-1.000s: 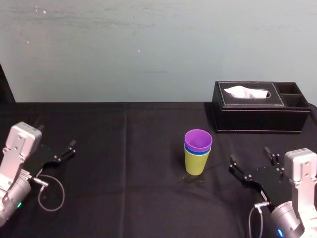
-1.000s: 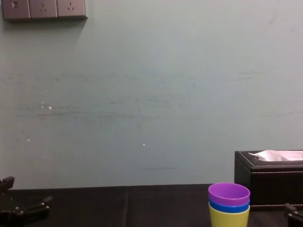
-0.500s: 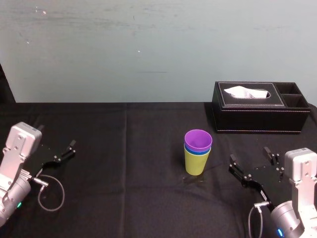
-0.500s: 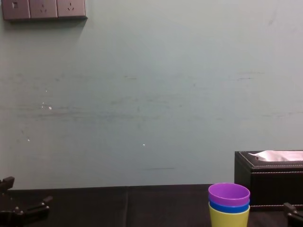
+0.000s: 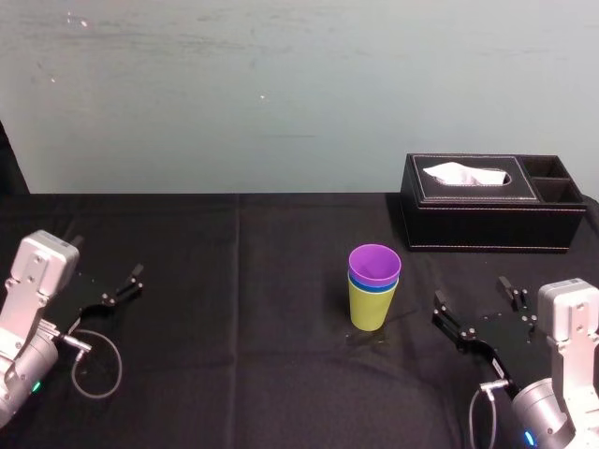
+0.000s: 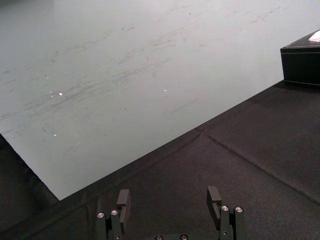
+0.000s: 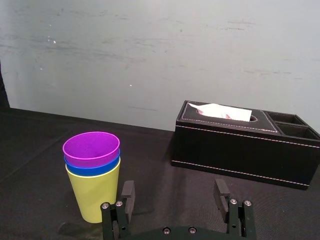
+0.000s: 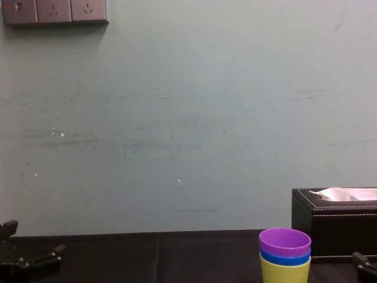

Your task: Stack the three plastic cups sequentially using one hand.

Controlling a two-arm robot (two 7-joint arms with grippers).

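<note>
The three plastic cups stand nested in one upright stack on the black table: the purple cup (image 5: 374,263) sits in the blue cup (image 5: 374,287), which sits in the yellow-green cup (image 5: 371,311). The right wrist view also has the stack (image 7: 92,175), and the chest view has it low at the right (image 8: 285,254). My right gripper (image 5: 473,294) rests low, right of the stack and apart from it, open and empty (image 7: 174,192). At the table's left side my left gripper (image 5: 106,258) lies parked, open and empty (image 6: 169,197).
A black tissue box (image 5: 491,201) with a white tissue stands at the back right, behind my right gripper (image 7: 245,142). Black cloth (image 5: 234,309) covers the table, with free room between the stack and the left arm. A grey wall rises behind.
</note>
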